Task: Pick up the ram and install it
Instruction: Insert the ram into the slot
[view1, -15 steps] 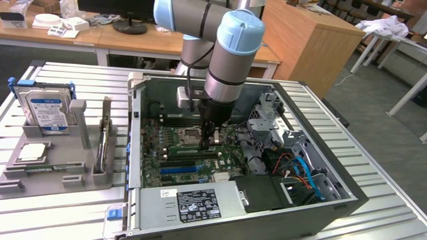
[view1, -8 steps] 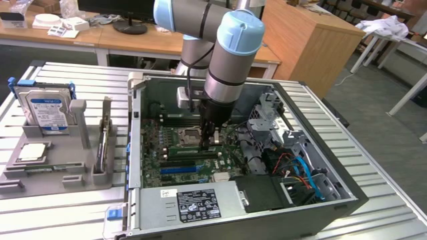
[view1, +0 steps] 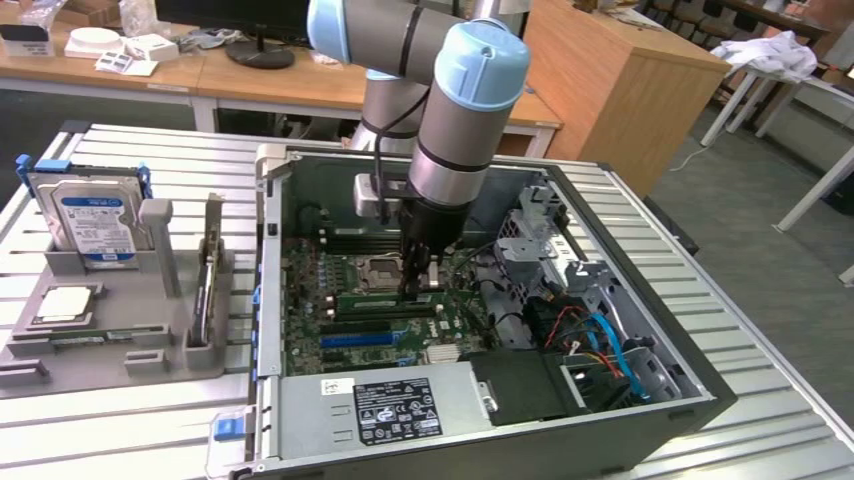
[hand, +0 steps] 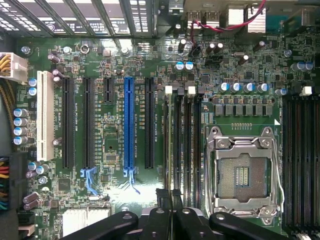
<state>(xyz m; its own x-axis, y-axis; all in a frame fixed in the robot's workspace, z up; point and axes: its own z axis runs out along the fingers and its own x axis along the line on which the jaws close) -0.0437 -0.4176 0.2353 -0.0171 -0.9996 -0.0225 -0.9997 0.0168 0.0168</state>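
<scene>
Inside the computer case (view1: 694, 395) the hand (hand: 170, 196) is closed over memory slots (hand: 183, 140), ram hold unclear

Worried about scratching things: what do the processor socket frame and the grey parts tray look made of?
Socket frame: likely bare steel or similar metal, silvery with bright glints. Parts tray: probably plastic, uniformly matte grey with moulded-looking slots.
</scene>
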